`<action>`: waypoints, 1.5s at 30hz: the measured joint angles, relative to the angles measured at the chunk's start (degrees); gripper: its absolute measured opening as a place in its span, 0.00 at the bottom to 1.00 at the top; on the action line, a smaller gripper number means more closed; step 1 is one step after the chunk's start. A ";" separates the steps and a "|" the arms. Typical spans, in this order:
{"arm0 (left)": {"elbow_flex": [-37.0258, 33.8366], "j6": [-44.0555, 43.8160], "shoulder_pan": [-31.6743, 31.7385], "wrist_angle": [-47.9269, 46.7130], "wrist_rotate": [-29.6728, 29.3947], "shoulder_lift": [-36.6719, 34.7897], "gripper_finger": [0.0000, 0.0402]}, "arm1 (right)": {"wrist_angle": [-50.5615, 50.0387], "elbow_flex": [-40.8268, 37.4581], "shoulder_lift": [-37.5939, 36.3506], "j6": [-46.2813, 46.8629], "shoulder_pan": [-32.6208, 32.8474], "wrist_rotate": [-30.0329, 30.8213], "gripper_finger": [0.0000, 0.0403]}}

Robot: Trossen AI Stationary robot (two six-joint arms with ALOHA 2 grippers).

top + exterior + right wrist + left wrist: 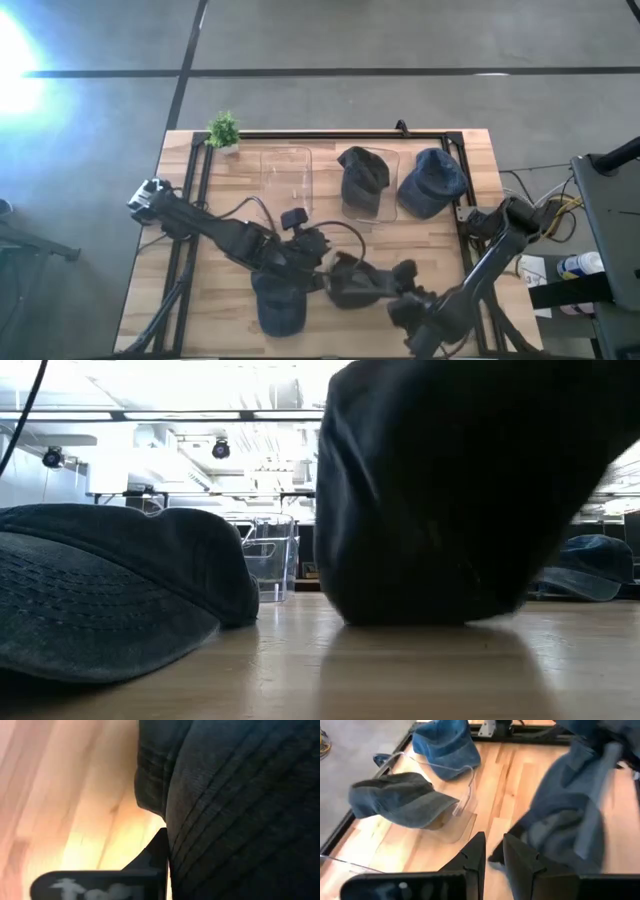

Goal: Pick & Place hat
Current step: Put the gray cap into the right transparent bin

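Observation:
A dark grey hat sits near the table's near edge, and my right gripper is shut on it; it fills the low view and the right wrist view. My left gripper is narrowly open with bare wood and the dark hat's edge showing between its fingers. It hovers just left of that hat. A blue hat lies flat on the table under the left arm, also seen in the low view. Another dark hat rests on a clear container, and another blue hat lies beside it. My right gripper comes at the dark hat from the table's right, slanting down. One finger lies against the hat's ribbed cloth near an edge; the cloth hides the other finger. The hat's lower part touches the table.
A second clear container stands open at the far middle, seen also in the low view. A small green plant is at the far left corner. A black frame edges the table. Bare wood lies at the near left.

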 joint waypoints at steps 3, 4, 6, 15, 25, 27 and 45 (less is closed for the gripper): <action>-2.56 0.99 0.75 4.07 3.27 1.62 0.16 | -4.65 1.79 5.27 -8.40 0.79 0.09 0.06; -3.50 1.30 0.94 6.66 4.99 2.13 0.16 | -6.72 2.58 6.91 -9.02 1.13 1.05 0.06; -5.57 2.11 1.39 12.86 8.71 3.27 0.16 | -10.43 4.33 9.48 -9.26 1.52 2.61 0.07; -8.60 2.34 3.59 32.67 26.50 11.52 0.16 | -11.19 8.67 14.12 -11.58 4.11 1.48 0.07; -2.44 2.62 4.15 35.93 39.97 23.46 0.16 | -10.32 9.90 14.76 -13.83 5.19 3.30 0.07; -0.13 2.63 4.21 35.31 42.51 26.72 0.16 | -12.16 10.15 14.75 -14.11 5.19 6.15 0.07; 8.54 10.26 4.12 11.43 14.49 19.48 0.16 | -21.26 13.08 14.47 -1.32 8.31 6.95 0.07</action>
